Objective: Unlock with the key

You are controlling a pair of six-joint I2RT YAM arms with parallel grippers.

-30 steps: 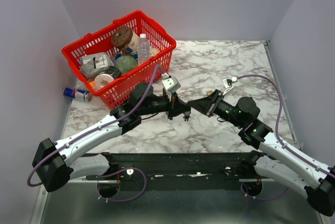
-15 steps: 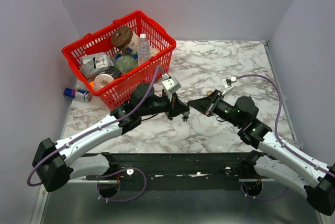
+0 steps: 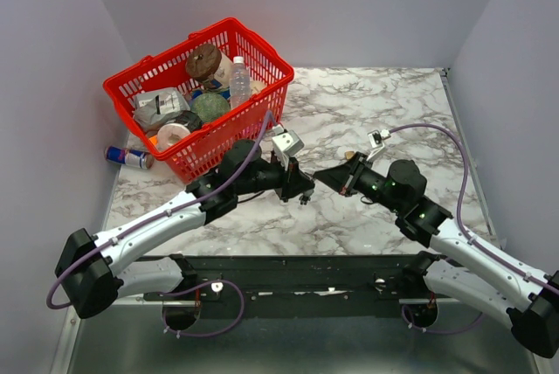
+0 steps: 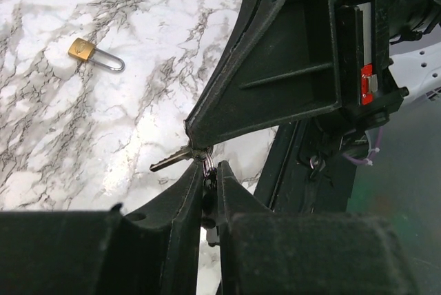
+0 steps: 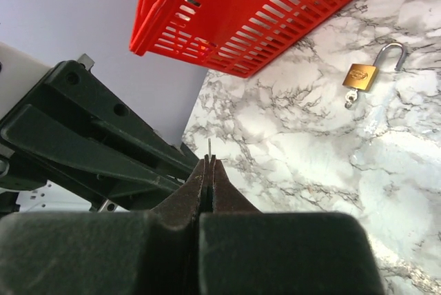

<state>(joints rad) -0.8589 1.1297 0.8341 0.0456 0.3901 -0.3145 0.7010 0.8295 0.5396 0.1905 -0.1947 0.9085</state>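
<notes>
**A:** Two grippers meet tip to tip above the table [image 4: 62, 143], with one tiny key between them. The right gripper [image 4: 195, 142] is clenched on the key [image 4: 169, 163] at its head. The blade pokes out sideways, in the air, well apart from the padlock [image 4: 83, 49].

**B:** And the left gripper [image 4: 210, 174]?

**A:** Its fingers stand a sliver apart, with the ring [image 4: 207, 165] hanging down between them. From this angle I can't tell whether they pinch the ring or merely flank it.

**B:** What could go wrong from here?

**A:** If the left is gripping the ring when the arms part, the pull could twist the key in the right's hold or drag it out. That hold is only the very points of two hard black wedges on smooth metal, so I'd expect the blade to pivot easily. A skewed blade won't line up with a keyhole.

**B:** And if it drops?

**A:** The table is a glossy, grey-veined marble surface, hard and slick. A thin flat key would likely skid and be awkward to pick up again.

**B:** What about the padlock?

**A:** It has a blocky brass body and a curved silver shackle, and it lies loose on that same slick top. Pushing a key at it would probably shove it along unless something braces it.
</notes>
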